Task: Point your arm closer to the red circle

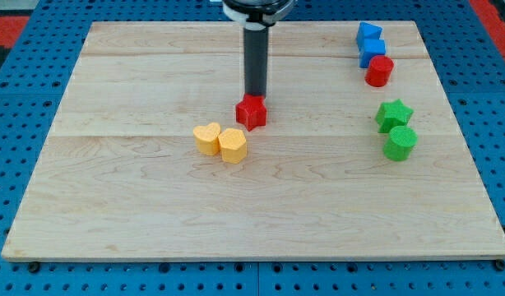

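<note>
The red circle block [379,71] sits near the view's top right, just below two blue blocks [370,43]. My tip [254,96] is at the board's upper middle, far to the left of the red circle. It touches the top edge of a red star-like block [252,112].
A yellow heart block [207,138] and a yellow hexagon block [233,145] lie together below and left of my tip. A green star block [393,115] and a green round block [400,142] sit at the view's right, below the red circle. The wooden board [154,214] lies on a blue pegboard.
</note>
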{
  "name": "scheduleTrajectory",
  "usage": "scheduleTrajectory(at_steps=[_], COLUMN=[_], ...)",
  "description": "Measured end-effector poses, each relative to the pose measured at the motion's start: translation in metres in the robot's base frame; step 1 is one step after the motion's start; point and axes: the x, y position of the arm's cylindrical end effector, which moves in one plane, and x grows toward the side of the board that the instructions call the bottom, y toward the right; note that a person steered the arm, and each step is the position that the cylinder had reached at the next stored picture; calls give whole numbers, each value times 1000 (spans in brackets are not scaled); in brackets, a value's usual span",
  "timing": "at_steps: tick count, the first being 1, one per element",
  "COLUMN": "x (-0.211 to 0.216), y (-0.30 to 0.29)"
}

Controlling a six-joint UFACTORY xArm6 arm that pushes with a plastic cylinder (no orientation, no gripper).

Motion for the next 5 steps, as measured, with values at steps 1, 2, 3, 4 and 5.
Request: scheduleTrajectory(at_steps=[1, 2, 3, 4, 5], x=[16, 25, 25, 4, -19], y=[-13, -21, -21, -4, 49])
